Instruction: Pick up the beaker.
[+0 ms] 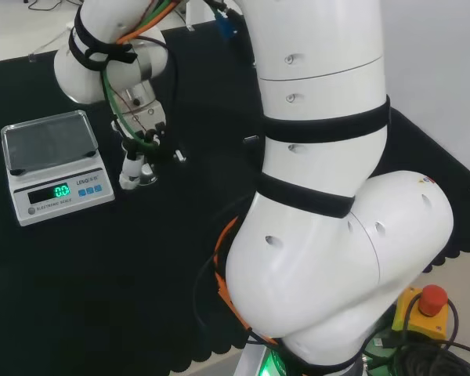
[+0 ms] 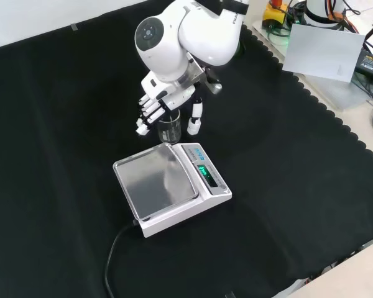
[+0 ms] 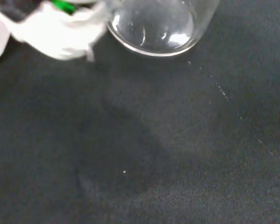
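The grey electronic scale with a steel pan (image 2: 165,186) sits nearest in the front view, on the black cloth (image 2: 286,205). Just beyond it stands the small clear glass beaker (image 2: 170,128), upright. The black and white hand (image 2: 158,102) reaches down around it, fingers on one side, thumb on the other, not yet closed on the glass.

In the front view the scale (image 2: 171,188) sits on the bench (image 2: 62,124), with the beaker (image 2: 170,128) standing just behind it. The robot hand (image 2: 158,102) is at the beaker, fingers (image 2: 148,115) to its left, thumb (image 2: 194,120) to its right.
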Controlling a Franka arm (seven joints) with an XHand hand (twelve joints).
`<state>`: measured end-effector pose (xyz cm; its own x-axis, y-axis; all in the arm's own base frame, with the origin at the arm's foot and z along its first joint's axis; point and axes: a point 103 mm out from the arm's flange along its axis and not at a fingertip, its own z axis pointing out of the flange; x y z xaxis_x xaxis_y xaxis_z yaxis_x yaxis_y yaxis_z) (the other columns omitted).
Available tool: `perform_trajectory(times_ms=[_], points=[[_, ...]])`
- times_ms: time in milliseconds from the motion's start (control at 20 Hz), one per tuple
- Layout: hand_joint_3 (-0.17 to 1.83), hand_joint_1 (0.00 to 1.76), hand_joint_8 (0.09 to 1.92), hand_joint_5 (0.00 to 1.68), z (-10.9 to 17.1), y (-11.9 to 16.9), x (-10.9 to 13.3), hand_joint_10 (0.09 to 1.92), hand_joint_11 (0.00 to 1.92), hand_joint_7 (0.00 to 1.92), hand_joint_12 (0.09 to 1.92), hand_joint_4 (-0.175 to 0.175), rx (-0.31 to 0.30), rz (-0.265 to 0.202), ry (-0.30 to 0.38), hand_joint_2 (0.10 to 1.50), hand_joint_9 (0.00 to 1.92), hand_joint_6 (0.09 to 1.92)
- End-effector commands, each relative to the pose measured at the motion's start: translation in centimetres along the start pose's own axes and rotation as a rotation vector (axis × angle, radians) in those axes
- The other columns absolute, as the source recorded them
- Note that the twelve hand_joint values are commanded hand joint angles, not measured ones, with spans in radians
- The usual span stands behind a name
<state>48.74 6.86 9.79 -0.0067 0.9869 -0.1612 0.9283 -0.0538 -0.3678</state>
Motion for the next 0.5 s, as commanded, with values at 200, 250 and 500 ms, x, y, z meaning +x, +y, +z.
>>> perform_trajectory(times_ms=[200,250,500], points=[[0.62,1.1,0.77,0.47,0.43,0.1,-0.39,0.79,0.53,0.44,1.4,0.045,-0.126,0.073,0.023,0.47,0.65,0.17],[0.65,1.12,0.77,0.49,0.41,0.1,-0.31,0.76,0.56,0.49,1.38,0.046,-0.136,0.075,0.025,0.46,0.7,0.31],[0.71,1.17,0.79,0.62,0.21,0.29,0.19,0.69,0.73,0.71,1.28,0.054,-0.174,0.08,0.043,0.47,0.89,0.99]])
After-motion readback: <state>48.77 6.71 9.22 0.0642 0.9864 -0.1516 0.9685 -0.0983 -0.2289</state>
